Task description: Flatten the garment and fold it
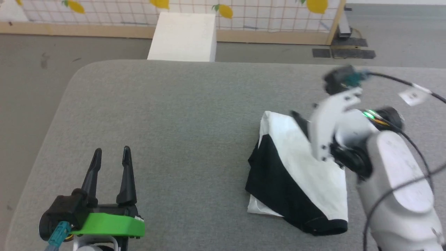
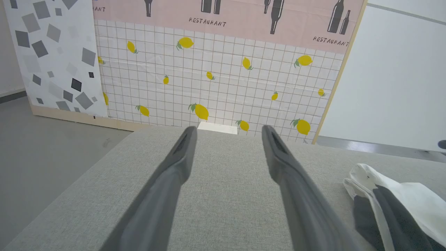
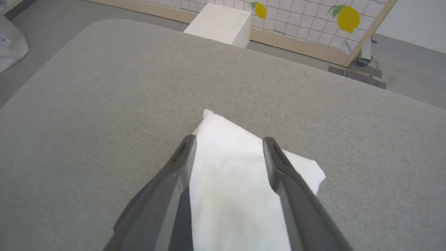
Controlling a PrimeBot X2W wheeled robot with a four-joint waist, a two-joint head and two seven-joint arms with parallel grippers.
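Observation:
The garment point(image 1: 296, 170), white with a black sleeve, lies folded into a small bundle on the right half of the grey table point(image 1: 181, 115). My right gripper point(image 3: 228, 141) moves fast, well above its white far end point(image 3: 230, 174), jaws wide apart, nothing between them. In the head view the pale right forearm point(image 1: 390, 174) covers the bundle's right side. My left gripper point(image 1: 112, 152) is open above the table's near left, well away from the cloth. The left wrist view catches the bundle point(image 2: 390, 202) at its lower right, beside the open left gripper point(image 2: 228, 129).
A white block point(image 1: 183, 36) stands on the floor past the table's far edge, in front of a lemon-print grid panel point(image 2: 216, 76). Dark floor plates point(image 1: 343, 52) lie at the back right. A black cable point(image 1: 397, 80) arcs over the right arm.

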